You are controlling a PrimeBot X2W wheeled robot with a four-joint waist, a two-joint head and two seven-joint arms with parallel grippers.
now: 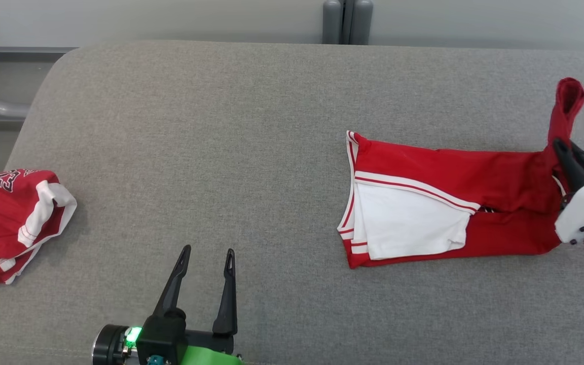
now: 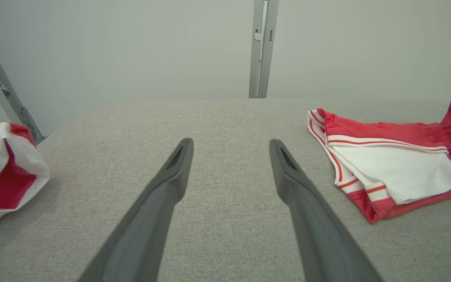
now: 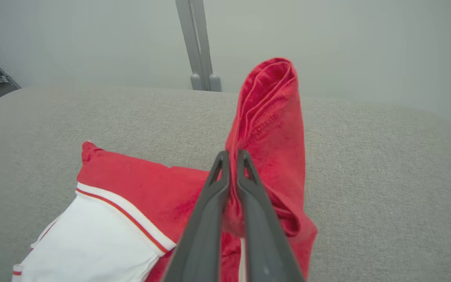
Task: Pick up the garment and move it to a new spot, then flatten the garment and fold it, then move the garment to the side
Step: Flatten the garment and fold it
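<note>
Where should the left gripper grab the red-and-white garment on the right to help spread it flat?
Take the striped hem corner at the free end of the garment, coming in low from its left with the open left gripper. That edge lies flat and faces it, opposite the bunched end the right gripper pinches.

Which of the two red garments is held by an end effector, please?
The spread-out garment with the white panel on the robot's right: the right end effector is shut on its raised end. The crumpled numbered garment at left lies untouched.
</note>
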